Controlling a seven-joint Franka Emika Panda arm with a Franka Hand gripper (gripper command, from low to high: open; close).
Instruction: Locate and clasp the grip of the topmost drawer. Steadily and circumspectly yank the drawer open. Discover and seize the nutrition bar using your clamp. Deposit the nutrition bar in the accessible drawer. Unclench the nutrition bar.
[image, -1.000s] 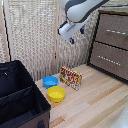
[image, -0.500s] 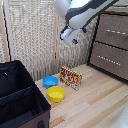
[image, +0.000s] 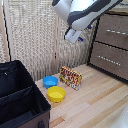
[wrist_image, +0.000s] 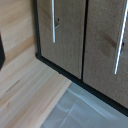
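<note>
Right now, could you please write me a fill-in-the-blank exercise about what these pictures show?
1. The nutrition bar stands on its edge on the wooden ____.
2. Beside the yellow bowl lies a bowl of ____ colour.
3. Both drawers of the dresser are ____.
4. The gripper hangs ____ the nutrition bar, not touching it.

Missing words: table; blue; closed; above
</note>
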